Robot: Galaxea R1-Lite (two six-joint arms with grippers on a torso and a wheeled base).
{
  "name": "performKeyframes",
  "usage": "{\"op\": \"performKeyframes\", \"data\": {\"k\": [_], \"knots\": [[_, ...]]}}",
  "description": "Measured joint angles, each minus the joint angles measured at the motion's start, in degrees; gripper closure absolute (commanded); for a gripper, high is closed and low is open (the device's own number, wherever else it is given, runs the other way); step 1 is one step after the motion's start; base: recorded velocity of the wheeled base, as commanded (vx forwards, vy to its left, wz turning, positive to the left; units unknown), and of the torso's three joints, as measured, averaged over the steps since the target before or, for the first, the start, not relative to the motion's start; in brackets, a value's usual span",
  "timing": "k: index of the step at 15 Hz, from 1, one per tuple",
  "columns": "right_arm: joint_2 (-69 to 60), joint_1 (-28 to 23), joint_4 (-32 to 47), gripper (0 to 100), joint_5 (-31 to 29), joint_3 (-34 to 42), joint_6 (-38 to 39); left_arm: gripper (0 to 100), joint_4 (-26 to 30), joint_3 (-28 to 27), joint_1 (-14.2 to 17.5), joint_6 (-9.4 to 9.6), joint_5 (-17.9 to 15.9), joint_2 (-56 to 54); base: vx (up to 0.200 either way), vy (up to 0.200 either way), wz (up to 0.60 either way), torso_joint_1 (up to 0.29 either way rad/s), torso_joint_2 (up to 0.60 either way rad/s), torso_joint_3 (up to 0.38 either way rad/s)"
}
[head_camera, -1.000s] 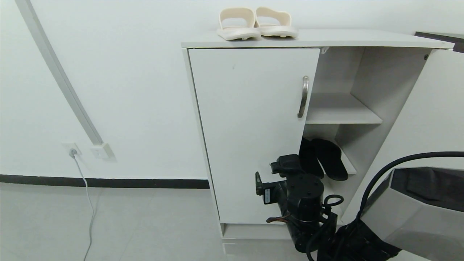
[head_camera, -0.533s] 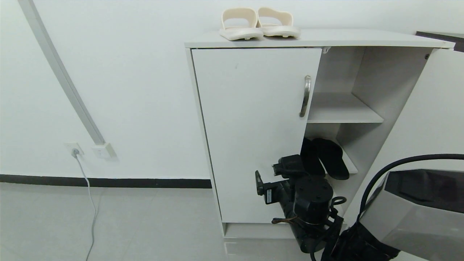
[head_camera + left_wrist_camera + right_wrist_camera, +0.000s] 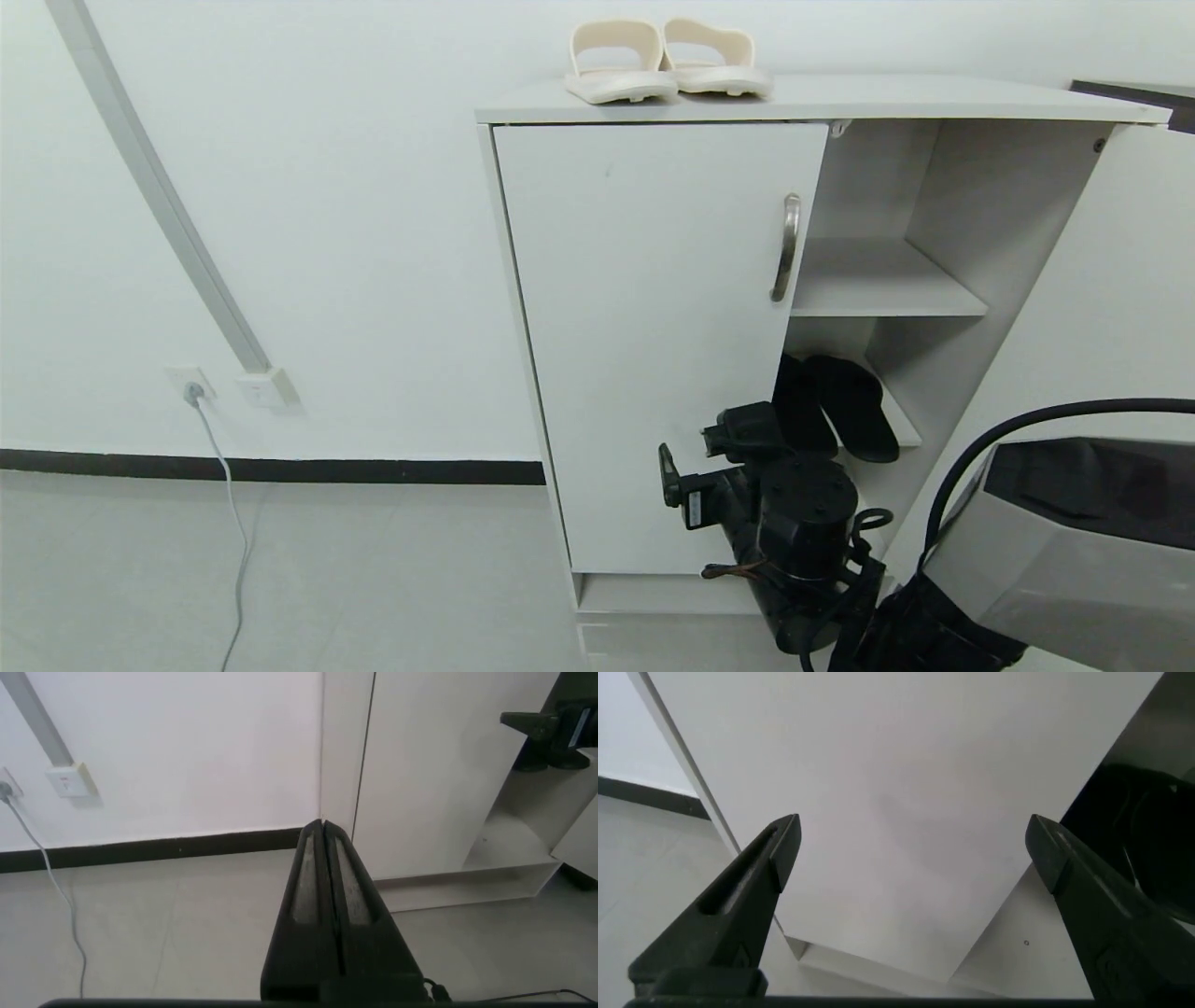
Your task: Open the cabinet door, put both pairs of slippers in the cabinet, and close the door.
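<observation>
A cream pair of slippers (image 3: 667,61) rests on top of the white cabinet (image 3: 934,98). A black pair (image 3: 840,406) lies on the lower shelf inside, and its dark edge (image 3: 1148,831) also appears in the right wrist view. The cabinet's right door (image 3: 1102,280) stands open; the left door (image 3: 653,345) with its metal handle (image 3: 784,247) is closed. My right gripper (image 3: 739,431) is low in front of the closed door's edge, beside the black pair, open (image 3: 913,829) and empty. My left gripper (image 3: 322,859) is shut on nothing, above the floor to the cabinet's left.
An empty upper shelf (image 3: 882,280) sits above the black pair. A wall socket with a cable (image 3: 191,392) and a slanted conduit (image 3: 149,187) are on the wall at left. Grey floor (image 3: 280,579) lies open left of the cabinet.
The head view has shifted slightly, so the cabinet sits a little to the right. My right arm has stayed still; the slippers and doors have not moved.
</observation>
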Motion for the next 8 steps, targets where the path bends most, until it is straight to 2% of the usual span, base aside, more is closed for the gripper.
{"op": "performKeyframes", "data": {"k": [1, 4, 8], "knots": [[0.1, 0.0, 0.0, 0, 0.0, 0.0, 0.0, 100, 0.1, 0.0, 0.0, 0.0, 0.0, 0.0, 0.0, 0.0, 0.0, 0.002, -0.11, -0.119], [0.2, 0.1, 0.0, 0, 0.0, -0.1, 0.0, 100, 0.1, 0.0, 0.0, -0.01, 0.0, 0.0, 0.0, 0.0, 0.0, 0.007, -0.18, -0.318], [0.5, 0.2, 0.1, 0, 0.0, -0.1, -0.1, 100, 0.0, 0.0, 0.0, -0.01, 0.0, 0.0, 0.0, 0.0, 0.0, 0.053, -0.51, -0.368]]}}
